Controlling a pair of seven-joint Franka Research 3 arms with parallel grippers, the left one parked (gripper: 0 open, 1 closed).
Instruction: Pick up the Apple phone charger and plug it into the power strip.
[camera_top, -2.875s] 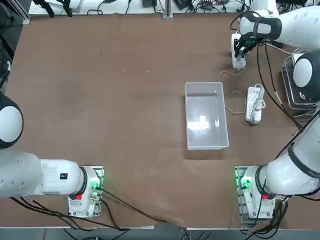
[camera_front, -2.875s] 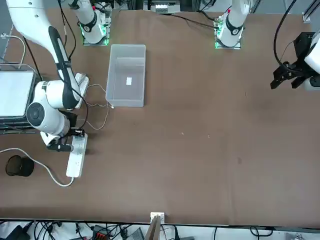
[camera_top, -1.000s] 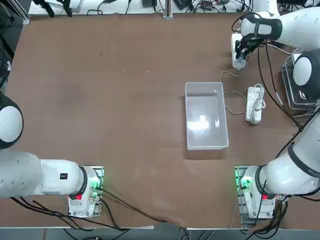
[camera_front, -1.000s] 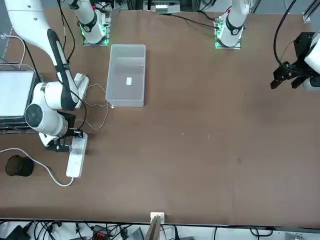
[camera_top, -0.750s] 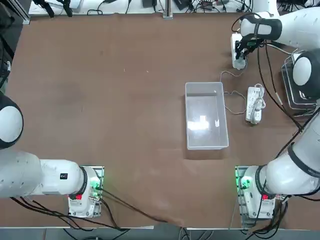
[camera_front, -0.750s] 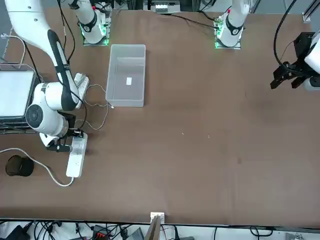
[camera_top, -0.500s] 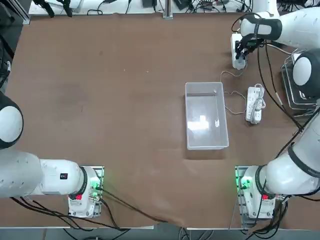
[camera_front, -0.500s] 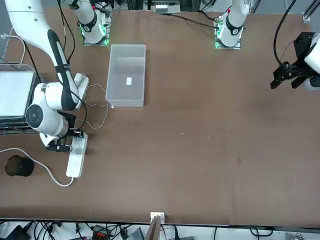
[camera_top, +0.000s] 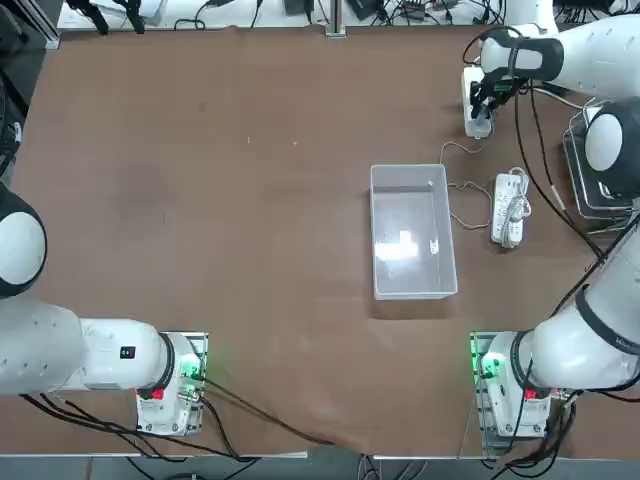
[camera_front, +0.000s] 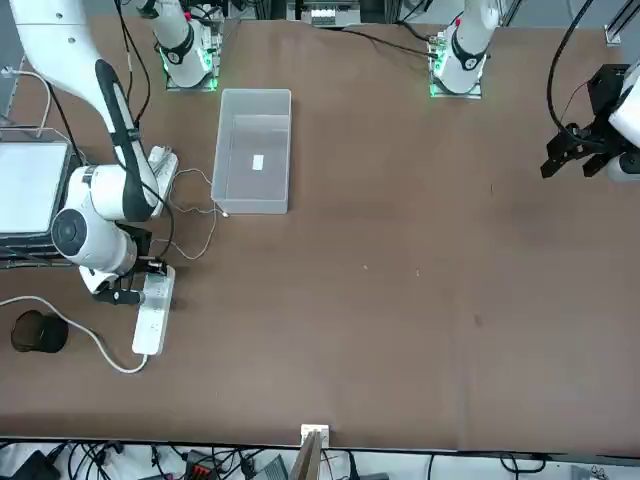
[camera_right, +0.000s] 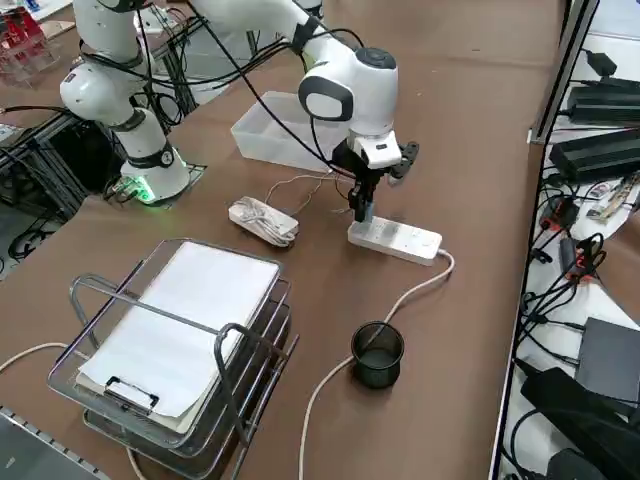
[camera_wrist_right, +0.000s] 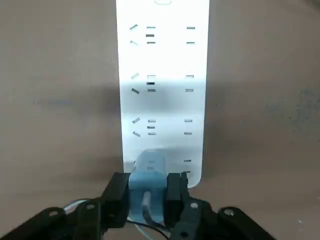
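- Against the views from three seconds back, I see no shift: the right gripper (camera_wrist_right: 148, 192) holds the same station over the power strip (camera_wrist_right: 162, 90), so I judge the insertion step stalled or in its final press.
- The fingers (camera_wrist_right: 116, 197) are pinched on the Apple phone charger (camera_wrist_right: 148, 172), its thin cable trailing back between them.
- The charger sits at the strip's near end, touching its face; I cannot tell whether the prongs are seated.
- The strip's other sockets are vacant.
- The clear bin (camera_top: 410, 232) stands well apart from the strip.
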